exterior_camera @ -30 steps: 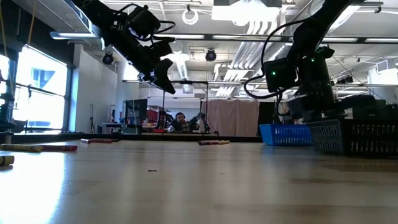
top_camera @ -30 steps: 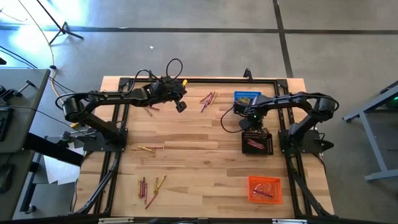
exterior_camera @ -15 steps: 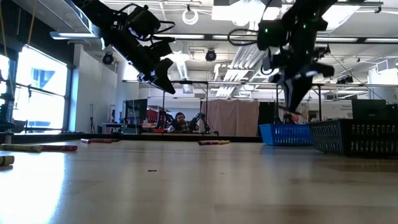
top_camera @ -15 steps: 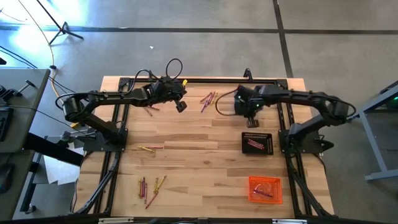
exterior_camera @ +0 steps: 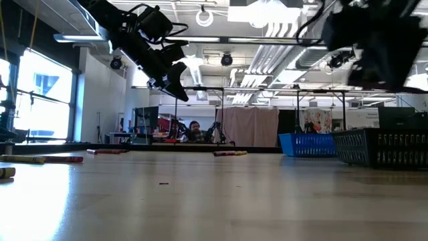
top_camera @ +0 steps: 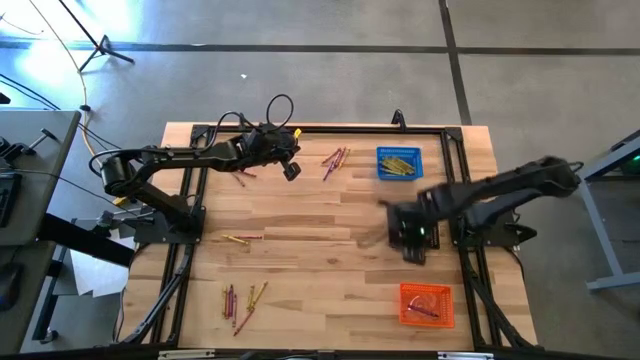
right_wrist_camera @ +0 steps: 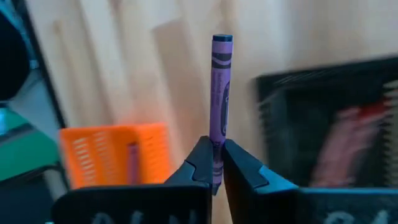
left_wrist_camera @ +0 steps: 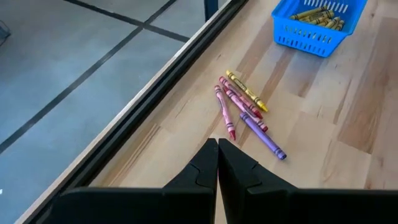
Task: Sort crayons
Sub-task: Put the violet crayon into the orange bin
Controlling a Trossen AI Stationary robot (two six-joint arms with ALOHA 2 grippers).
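Tabletop below — purple crayon (right_wrist_camera: 221, 99) (upright) between fingers (right_wrist_camera: 198, 167)

The left arm reaches across the upper left of the high view, its gripper (top_camera: 290, 170) raised off the table at upper centre, fingers (left_wrist_camera: 205, 163) pressed together with nothing between them. The right arm, blurred, stretches in from the right edge, its gripper (right_wrist_camera: 216, 163) at centre right, clamped on a purple crayon (right_wrist_camera: 220, 93).
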